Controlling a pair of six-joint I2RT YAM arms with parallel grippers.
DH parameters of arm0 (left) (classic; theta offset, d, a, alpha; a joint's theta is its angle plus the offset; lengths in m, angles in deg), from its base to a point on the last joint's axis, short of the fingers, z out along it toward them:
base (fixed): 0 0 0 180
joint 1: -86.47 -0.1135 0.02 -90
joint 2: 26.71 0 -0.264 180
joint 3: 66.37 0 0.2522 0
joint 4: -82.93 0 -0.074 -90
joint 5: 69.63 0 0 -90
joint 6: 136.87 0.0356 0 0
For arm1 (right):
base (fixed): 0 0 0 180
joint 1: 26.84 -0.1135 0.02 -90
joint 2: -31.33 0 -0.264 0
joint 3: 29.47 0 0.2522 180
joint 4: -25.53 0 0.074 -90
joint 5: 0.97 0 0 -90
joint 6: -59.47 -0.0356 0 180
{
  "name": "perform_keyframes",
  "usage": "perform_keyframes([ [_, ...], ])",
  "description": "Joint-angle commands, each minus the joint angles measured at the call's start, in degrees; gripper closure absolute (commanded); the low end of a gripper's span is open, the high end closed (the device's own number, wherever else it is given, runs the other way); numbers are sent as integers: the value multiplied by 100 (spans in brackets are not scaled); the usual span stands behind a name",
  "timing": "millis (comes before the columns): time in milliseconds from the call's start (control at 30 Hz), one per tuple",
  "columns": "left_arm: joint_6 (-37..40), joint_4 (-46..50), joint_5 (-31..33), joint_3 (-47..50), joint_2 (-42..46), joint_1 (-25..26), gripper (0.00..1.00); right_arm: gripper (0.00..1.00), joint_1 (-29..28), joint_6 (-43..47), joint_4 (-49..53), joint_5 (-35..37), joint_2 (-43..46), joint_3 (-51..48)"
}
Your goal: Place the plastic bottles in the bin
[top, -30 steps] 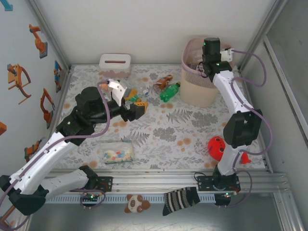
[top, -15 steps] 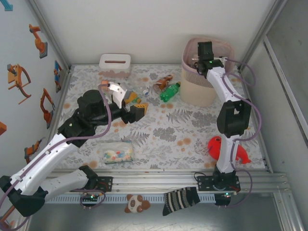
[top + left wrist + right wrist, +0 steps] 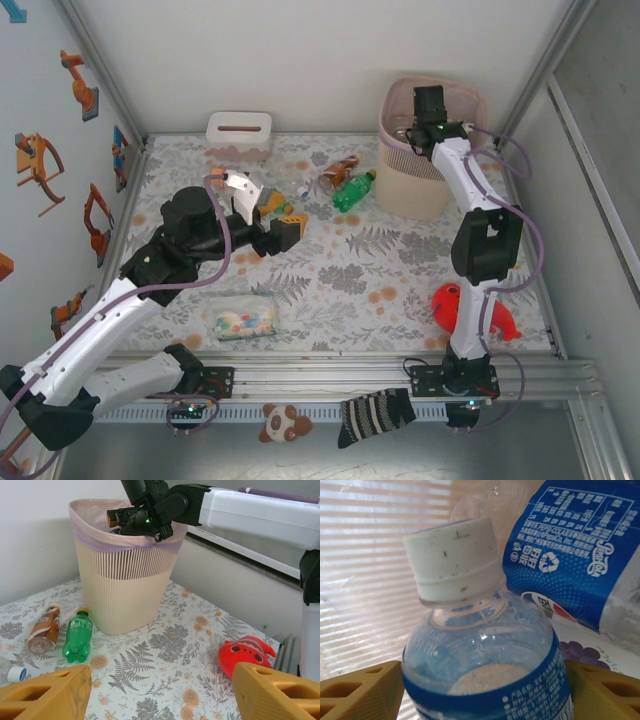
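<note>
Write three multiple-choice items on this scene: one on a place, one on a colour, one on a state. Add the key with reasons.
1. Relative to the bin, the green bottle lies:
A. inside it
B. outside it, on the table beside the brown bottle
C. balanced on its rim

2. The cap of the clear bottle between the right gripper's fingers is:
A. white
B. red
C. green

3. The left gripper is:
A. shut on the green bottle
B. open, with nothing between its fingers
C. shut on the brown bottle

Key:
1 B, as the left wrist view shows both bottles lying on the patterned table by the bin's foot.
2 A, as the right wrist view shows a white ribbed cap above a blue label.
3 B, as its orange fingers stand wide apart over bare table.
</note>
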Motion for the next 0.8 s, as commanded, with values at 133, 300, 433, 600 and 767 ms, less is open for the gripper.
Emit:
perform_keyframes([
  [133,-62,-124,89,32,47,-20,26,21,90,-6,187,207,490,189],
  [300,-22,-105,146,41,34,-21,26,20,91,87,124,208,811,109],
  [433,-3,-109,147,23,-9,-24,26,20,90,257,34,154,1000,51],
  [600,-4,-127,125,25,-55,-20,26,21,90,516,11,68,1169,-77],
  [767,-12,-154,85,-20,-105,-24,26,19,190,517,3,-20,1185,-272],
])
